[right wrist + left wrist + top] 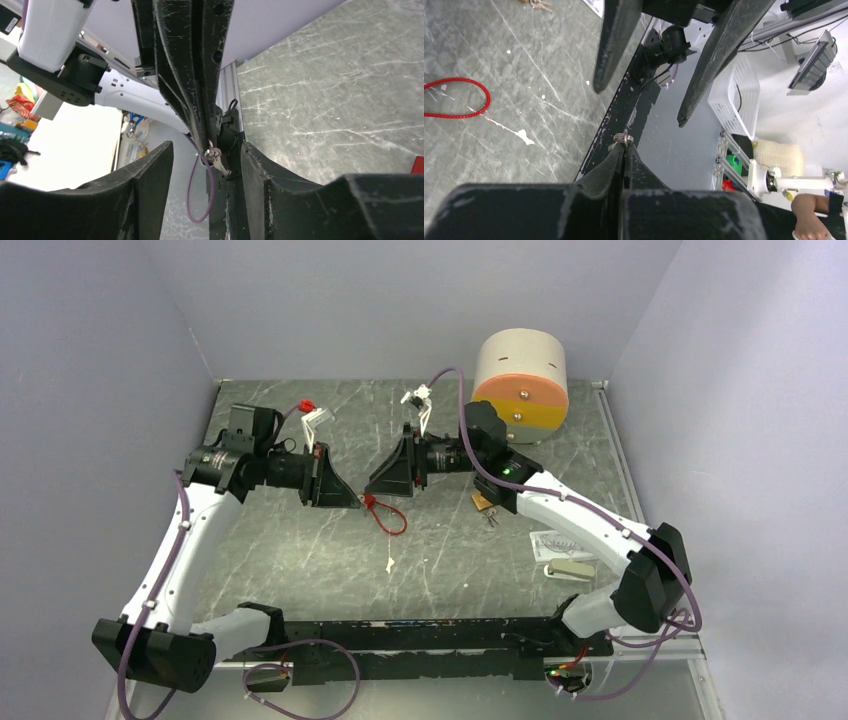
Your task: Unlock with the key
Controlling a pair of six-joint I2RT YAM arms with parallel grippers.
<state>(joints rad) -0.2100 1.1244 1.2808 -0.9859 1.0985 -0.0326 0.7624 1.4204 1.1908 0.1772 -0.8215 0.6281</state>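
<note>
My left gripper point(352, 500) is shut on a small metal key ring point(623, 137). In the right wrist view a silver key point(218, 161) hangs from that ring. My right gripper point(376, 483) is open and faces the left one tip to tip. In the right wrist view the right gripper point(207, 150) has its fingers on either side of the key, not touching it. In the left wrist view the left gripper point(624, 146) is shut tight, with the right arm's spread fingers point(610, 50) above it. A brass padlock point(483, 502) lies on the table under the right arm, with more keys point(492, 520) beside it.
A red cord loop point(386, 516) lies on the table below the grippers and also shows in the left wrist view point(459, 97). A beige cylinder with an orange face point(520, 375) stands at the back right. A white card and a grey block point(565, 555) lie at the right.
</note>
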